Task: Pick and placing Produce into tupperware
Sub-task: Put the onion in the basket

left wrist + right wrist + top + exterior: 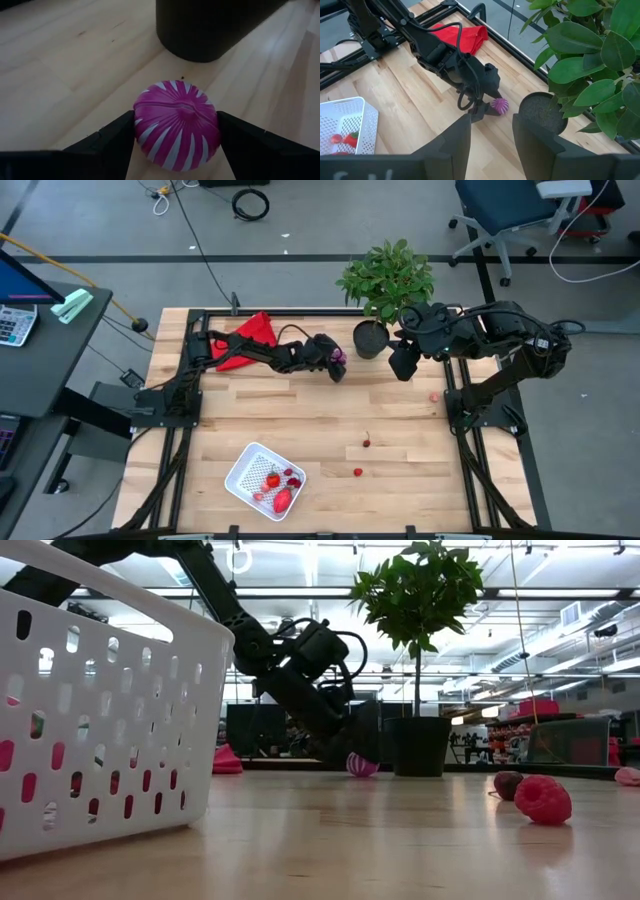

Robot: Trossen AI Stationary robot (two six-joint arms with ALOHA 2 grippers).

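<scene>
A: Left gripper (337, 367) is down at the table's far side, just beside the black plant pot (369, 339). The purple ball (176, 125) sits between its two fingers (112, 145).

B: Clamped?

A: The fingers stand at either side of it, right at its flanks. They press on it. The ball is on the wood, as the low view shows (361, 765).

B: Markings?

A: Purple-pink with pale stripes running from a centre point.

B: Right gripper?

A: Right gripper (403, 360) hangs above the table near the pot, on the other side from the left one. Its jaws are apart with nothing between them; past its fingers (451, 145) one sees the left arm, the ball (499, 105) and the plant (592, 65).

B: The container?

A: White container (263, 479) near the front edge, towards the left, set at an angle. Red fruit pieces (279, 487) lie in it, one of them a strawberry; I cannot count them surely.

B: Loose fruit?

A: Two small red pieces on the bare wood right of the container (367, 443) (358, 472), apart from each other. A pinkish piece (434, 395) near the right edge. In the low view a raspberry-like piece (542, 799) lies in front of a darker one (508, 784).

B: Anything else?

A: Red cloth (247, 338) at the far left corner, under the left arm.
</scene>
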